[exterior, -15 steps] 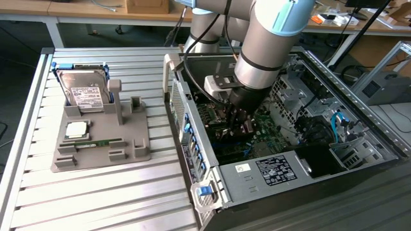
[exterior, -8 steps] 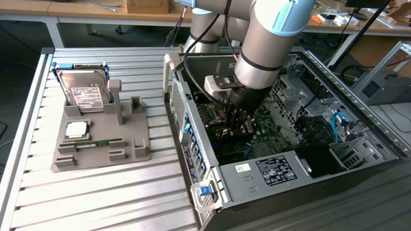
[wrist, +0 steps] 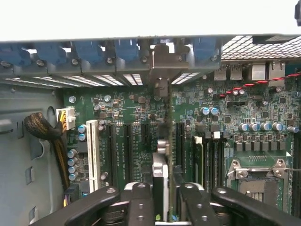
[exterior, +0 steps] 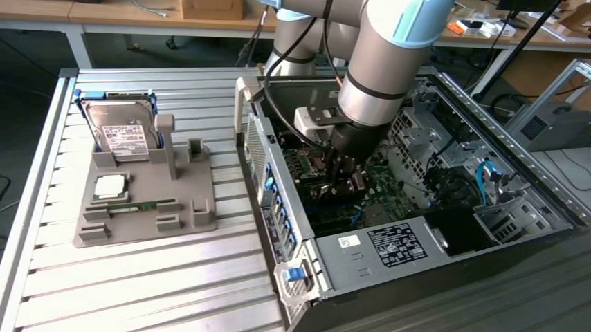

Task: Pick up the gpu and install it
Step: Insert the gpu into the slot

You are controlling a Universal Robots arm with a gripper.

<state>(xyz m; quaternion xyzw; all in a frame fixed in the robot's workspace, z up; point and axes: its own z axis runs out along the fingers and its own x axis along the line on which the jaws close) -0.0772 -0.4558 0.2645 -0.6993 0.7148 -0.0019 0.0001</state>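
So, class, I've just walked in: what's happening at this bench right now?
A robot arm has reached down into an open computer case. Its gripper is shut on the gpu, held edge-on above the motherboard, with the card's metal bracket up against the case's rear slot openings. Outside the case, on the exterior view's left, a grey holder carries a hard drive standing upright and a green RAM stick.

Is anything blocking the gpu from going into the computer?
Nothing visible. The gripper holds the gpu edge-on, already down inside the open case, right over the motherboard slots, its bracket at the case's rear openings.
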